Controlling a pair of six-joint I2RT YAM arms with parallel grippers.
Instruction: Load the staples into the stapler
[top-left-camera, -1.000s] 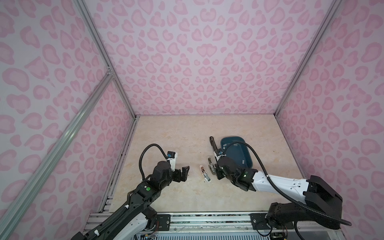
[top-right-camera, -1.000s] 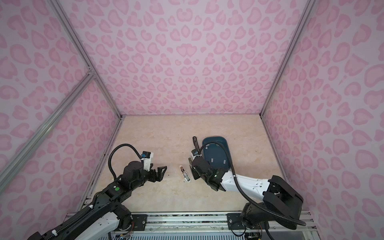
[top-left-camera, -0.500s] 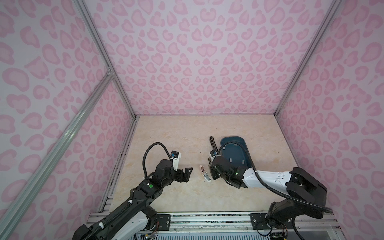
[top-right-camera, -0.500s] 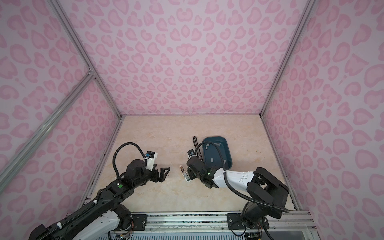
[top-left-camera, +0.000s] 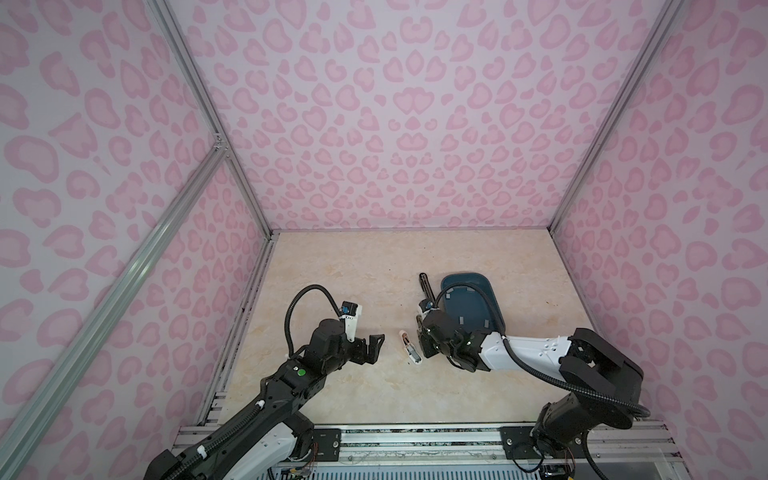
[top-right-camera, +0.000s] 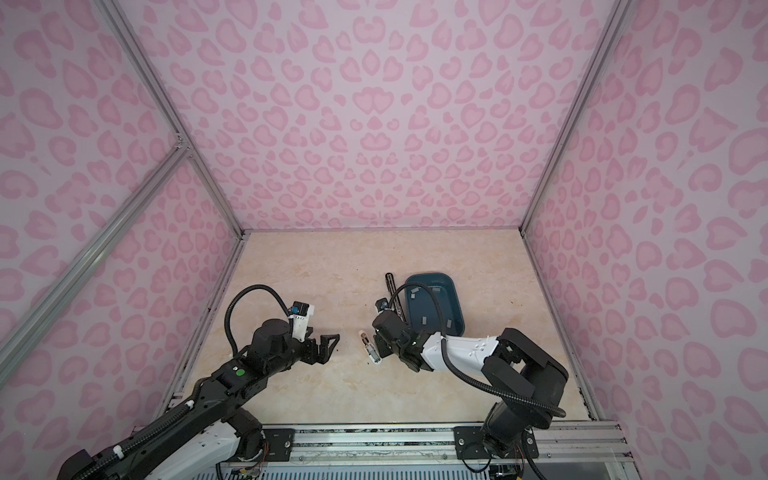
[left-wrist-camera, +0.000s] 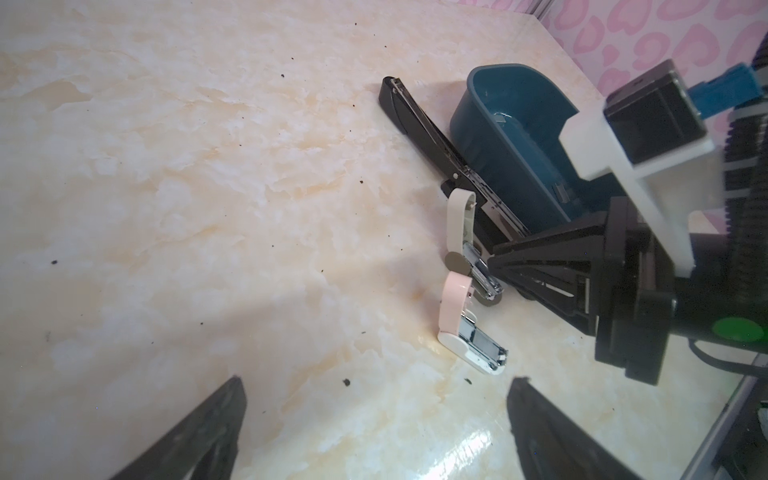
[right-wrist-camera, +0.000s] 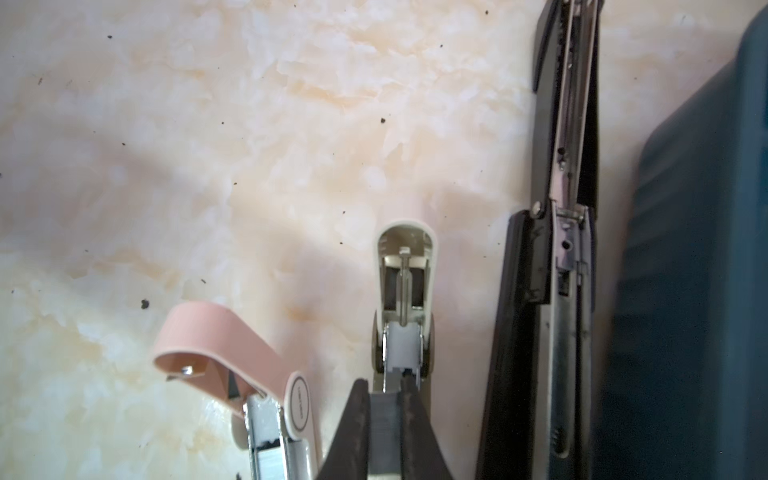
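Note:
Three staplers lie open side by side: a pink one (right-wrist-camera: 232, 345), a cream one (right-wrist-camera: 405, 266) and a long black one (right-wrist-camera: 557, 249). My right gripper (right-wrist-camera: 384, 388) is shut on a grey strip of staples (right-wrist-camera: 384, 419), held low over the cream stapler's metal channel. More staples (top-left-camera: 460, 319) lie in the blue tray (top-left-camera: 465, 276). In both top views my right gripper (top-left-camera: 424, 345) covers the cream stapler, just right of the pink stapler (top-left-camera: 409, 347). My left gripper (left-wrist-camera: 378, 382) stands open and empty, a little left of the pink stapler (left-wrist-camera: 455, 303).
The blue tray (top-right-camera: 428, 276) sits just right of the black stapler (top-right-camera: 390, 286), close to my right arm's cable. Pink patterned walls close in the marble table on three sides. Small dark specks dot the tabletop.
My right gripper has shifted a little to the left and nearer, onto the cream stapler, still holding the strip. My left gripper has crept slightly right and stays open.

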